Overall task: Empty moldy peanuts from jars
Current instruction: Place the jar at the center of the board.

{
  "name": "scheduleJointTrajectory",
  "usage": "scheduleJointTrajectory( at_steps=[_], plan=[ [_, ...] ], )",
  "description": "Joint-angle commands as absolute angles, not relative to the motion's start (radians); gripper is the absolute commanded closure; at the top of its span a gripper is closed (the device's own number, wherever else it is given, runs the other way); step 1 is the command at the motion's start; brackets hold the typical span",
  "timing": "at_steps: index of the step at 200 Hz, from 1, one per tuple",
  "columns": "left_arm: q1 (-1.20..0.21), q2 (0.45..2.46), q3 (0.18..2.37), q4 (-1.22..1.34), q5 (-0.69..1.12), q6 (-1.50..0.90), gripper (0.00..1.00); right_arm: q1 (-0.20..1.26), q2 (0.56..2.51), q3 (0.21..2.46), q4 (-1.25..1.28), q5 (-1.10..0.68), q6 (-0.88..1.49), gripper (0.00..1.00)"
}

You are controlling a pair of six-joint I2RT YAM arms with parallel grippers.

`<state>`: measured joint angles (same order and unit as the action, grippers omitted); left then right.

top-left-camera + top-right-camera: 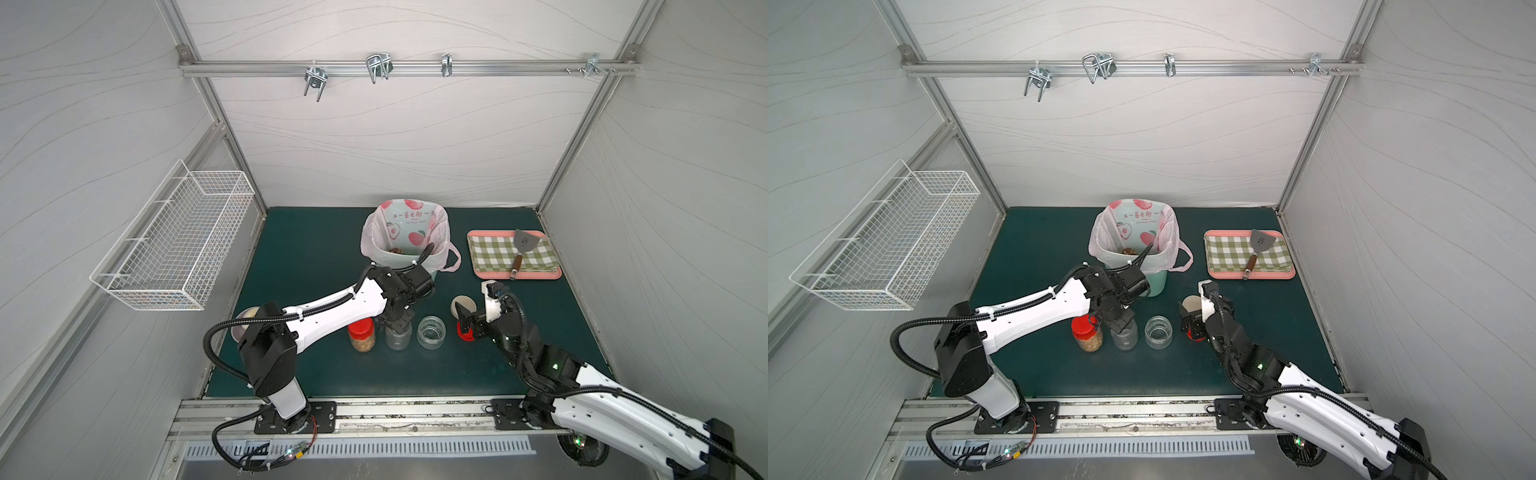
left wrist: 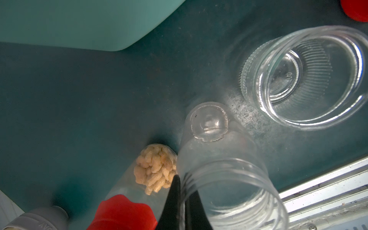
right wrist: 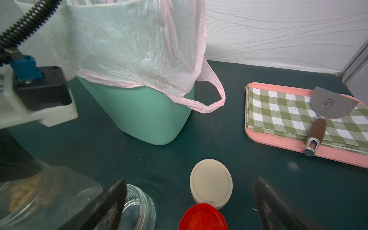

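While my left claw pinches the empty jar's rim, slipping could topple the full jar beside; right claw wide

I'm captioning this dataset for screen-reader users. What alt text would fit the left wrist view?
The left gripper is shut on the rim of an empty, lidless tall jar upright on the dark green mat. Beside it stands a red-lidded jar holding peanuts; a wider empty jar and the mint-green bin stand farther off.
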<state>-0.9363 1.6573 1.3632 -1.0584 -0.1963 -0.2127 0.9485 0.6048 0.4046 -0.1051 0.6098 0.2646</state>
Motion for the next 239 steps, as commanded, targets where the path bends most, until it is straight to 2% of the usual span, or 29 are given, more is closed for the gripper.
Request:
scheduleJointTrajectory(
  at_steps=[1,36,62,103,120,177,239],
  plan=[
    [-0.933,1.654,1.367,-1.039,-0.210,-0.211,0.95,0.945,0.592,0.423,-0.092,0.620,0.278,0.01],
    [-0.934,1.659,1.369,-1.042,-0.205,-0.204,0.81,0.944,0.592,0.423,-0.092,0.622,0.277,0.01],
    [-0.933,1.652,1.367,-1.042,-0.211,-0.201,0.77,0.945,0.591,0.423,-0.092,0.622,0.275,0.01],
    [-0.934,1.633,1.380,-1.054,-0.227,-0.198,0.49,0.945,0.593,0.422,-0.092,0.622,0.277,0.01],
    [-0.933,1.625,1.386,-1.061,-0.235,-0.199,0.41,0.945,0.592,0.421,-0.092,0.621,0.276,0.01],
    [-0.933,1.567,1.394,-1.092,-0.242,-0.212,0.29,0.943,0.606,0.426,-0.092,0.624,0.279,0.01],
    [-0.933,1.447,1.391,-1.078,-0.270,-0.229,0.07,0.930,0.677,0.471,-0.148,0.699,0.339,0.01]
  ],
)
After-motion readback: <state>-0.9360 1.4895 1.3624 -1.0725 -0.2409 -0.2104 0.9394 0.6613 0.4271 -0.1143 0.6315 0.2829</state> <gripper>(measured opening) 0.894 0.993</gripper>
